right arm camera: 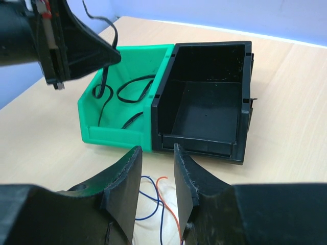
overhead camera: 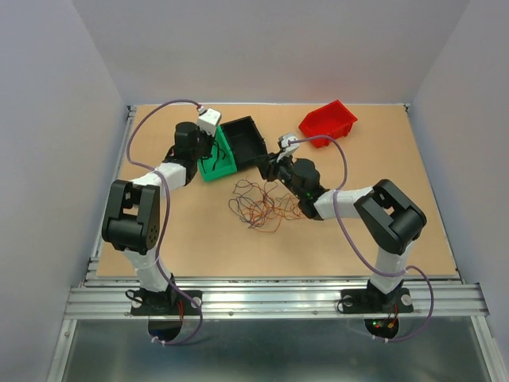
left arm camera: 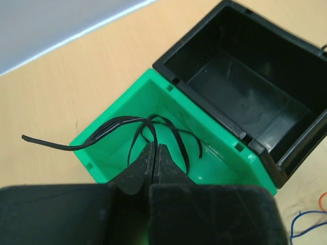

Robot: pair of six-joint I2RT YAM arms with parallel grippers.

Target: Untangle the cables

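A tangle of thin blue and orange cables (overhead camera: 258, 205) lies on the table between the arms. My left gripper (overhead camera: 212, 156) hangs over the green bin (overhead camera: 216, 167). It is shut (left arm camera: 155, 148) on a black cable (left arm camera: 168, 133) that loops into the green bin (left arm camera: 204, 120), one end sticking out over the rim. Its tip also shows in the right wrist view (right arm camera: 113, 54), with black cables (right arm camera: 134, 92) below it. My right gripper (overhead camera: 268, 166) is open (right arm camera: 156, 148) and empty, well above a blue wire (right arm camera: 148, 204) and an orange wire (right arm camera: 172, 206).
An empty black bin (overhead camera: 245, 143) touches the green bin's right side; it also shows in the left wrist view (left arm camera: 245, 87) and the right wrist view (right arm camera: 204, 102). A red bin (overhead camera: 328, 121) stands at the back right. White walls enclose the table.
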